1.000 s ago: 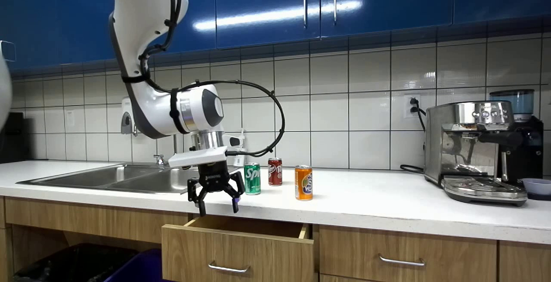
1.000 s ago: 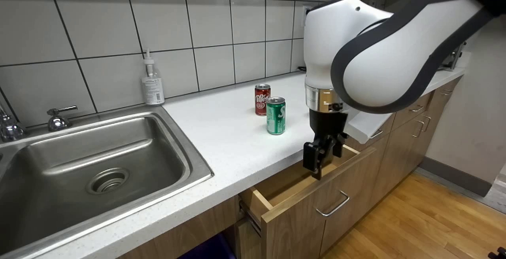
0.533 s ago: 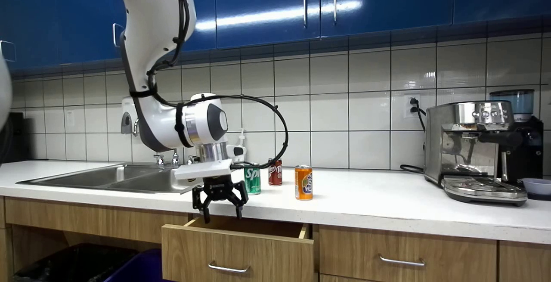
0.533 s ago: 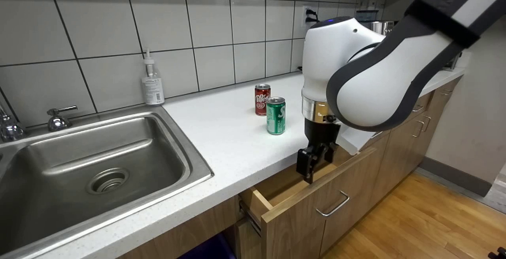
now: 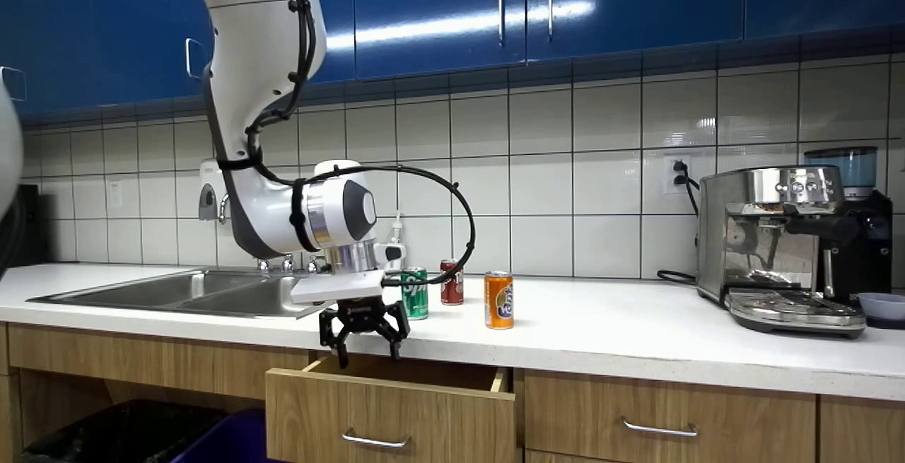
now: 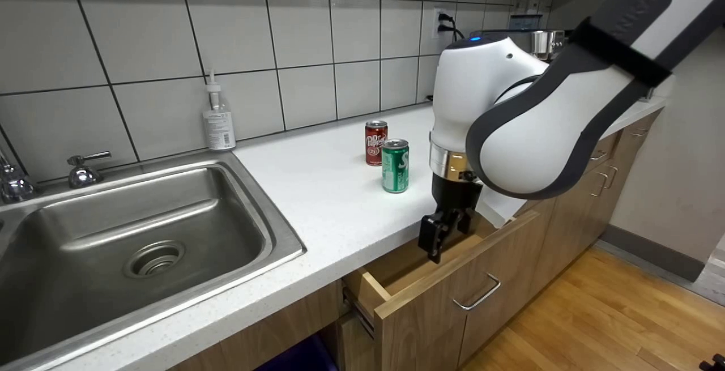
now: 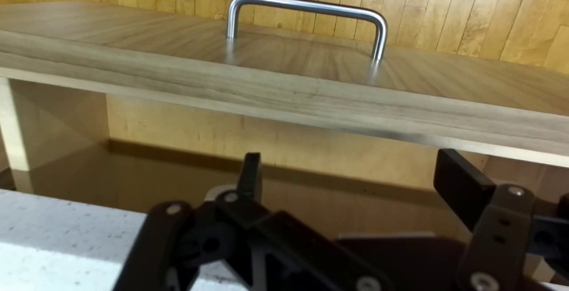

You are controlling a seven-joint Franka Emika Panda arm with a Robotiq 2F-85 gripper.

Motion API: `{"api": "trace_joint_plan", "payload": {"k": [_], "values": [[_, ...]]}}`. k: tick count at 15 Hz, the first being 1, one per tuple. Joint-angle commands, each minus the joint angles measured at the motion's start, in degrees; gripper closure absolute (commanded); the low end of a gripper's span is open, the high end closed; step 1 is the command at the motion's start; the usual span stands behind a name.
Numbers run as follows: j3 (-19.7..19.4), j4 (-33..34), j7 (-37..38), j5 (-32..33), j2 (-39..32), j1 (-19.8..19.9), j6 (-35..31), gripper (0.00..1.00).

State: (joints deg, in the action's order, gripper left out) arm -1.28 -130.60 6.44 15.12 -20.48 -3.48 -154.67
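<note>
My gripper (image 5: 368,355) is open and empty, pointing down over the open wooden drawer (image 5: 438,420). In an exterior view, the gripper (image 6: 450,243) stands against the drawer's inside, between the counter edge and the drawer front (image 6: 422,314). I cannot tell if the fingertips are below the rim. In the wrist view, the fingers (image 7: 252,173) stand wide apart, with the drawer floor and front panel (image 7: 266,84) beyond them. A pale shape (image 7: 218,191) is partly hidden behind one finger. Nearest on the counter are a green Sprite can (image 6: 395,170) and a red Dr Pepper can (image 6: 375,141).
An orange Fanta can (image 5: 499,300) stands on the counter (image 5: 601,336). A steel sink (image 6: 266,241) and a soap bottle (image 6: 219,127) lie to one side, a coffee machine (image 5: 778,237) to the other. The drawer has a metal handle (image 7: 306,6). Blue cabinets (image 5: 438,39) hang above.
My arm and open gripper have moved down toward the drawer, shifting slightly sideways and slowing in the last half second. The cans and drawer have not moved.
</note>
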Motion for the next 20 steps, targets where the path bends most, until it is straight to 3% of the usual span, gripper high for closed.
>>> {"api": "trace_joint_plan", "payload": {"k": [1, 14, 20], "values": [[-0.64, 0.33, -1.19, -0.78, -1.0, -0.33, -2.23, 0.0], [0.41, 0.63, -3.86, -7.63, -4.52, 1.16, -6.03, 0.0], [1.18, 0.32, -4.16, -10.09, -3.24, 1.45, -2.4, 0.0]]}}
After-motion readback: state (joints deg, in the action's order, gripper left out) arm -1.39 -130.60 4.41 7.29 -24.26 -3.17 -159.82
